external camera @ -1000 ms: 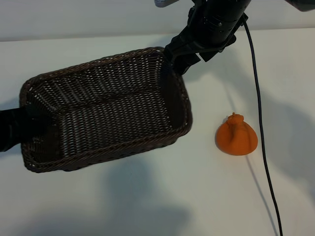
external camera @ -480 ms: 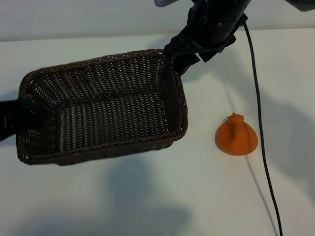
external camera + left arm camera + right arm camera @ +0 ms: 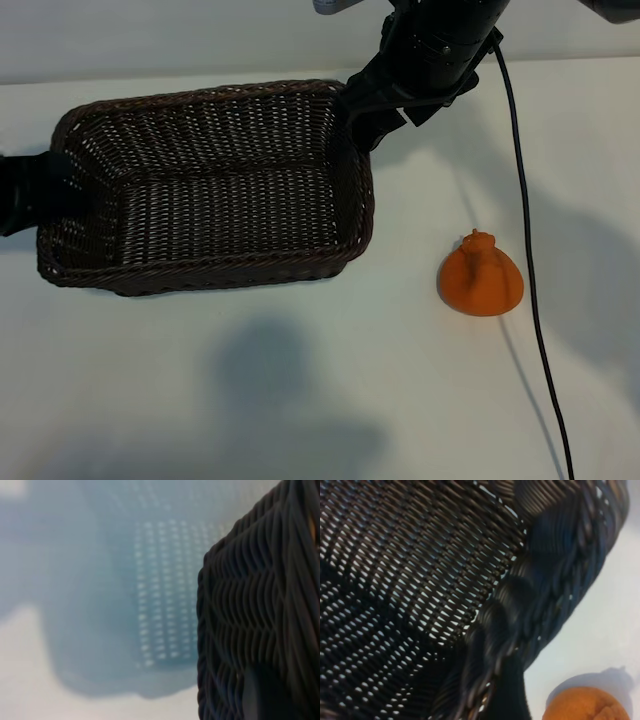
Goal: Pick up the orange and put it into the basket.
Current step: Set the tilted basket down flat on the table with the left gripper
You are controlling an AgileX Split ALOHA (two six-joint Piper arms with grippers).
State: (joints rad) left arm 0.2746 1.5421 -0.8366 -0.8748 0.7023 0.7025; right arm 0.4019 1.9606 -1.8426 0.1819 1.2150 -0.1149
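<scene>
The dark brown wicker basket point(image 3: 200, 100) is held up left of centre above the white table, empty. My left gripper point(image 3: 55, 190) reaches in from the left edge and is shut on the basket's left wall, which fills the right side of the left wrist view point(image 3: 250, 605). My right gripper point(image 3: 355, 120) hangs open at the basket's far right corner, with one dark finger point(image 3: 512, 695) just outside the braided rim point(image 3: 530, 605). The orange point(image 3: 481, 280) sits on the table to the right of the basket, apart from both grippers. Part of the orange point(image 3: 585, 705) shows in the right wrist view.
A black cable point(image 3: 527, 250) runs down from the right arm, passing just right of the orange. White table surface lies in front of the basket and around the orange. A pale wall borders the far side.
The basket's left end has swung toward the far side with my left gripper, so it now is square to the table. The right gripper and the orange have stayed put.
</scene>
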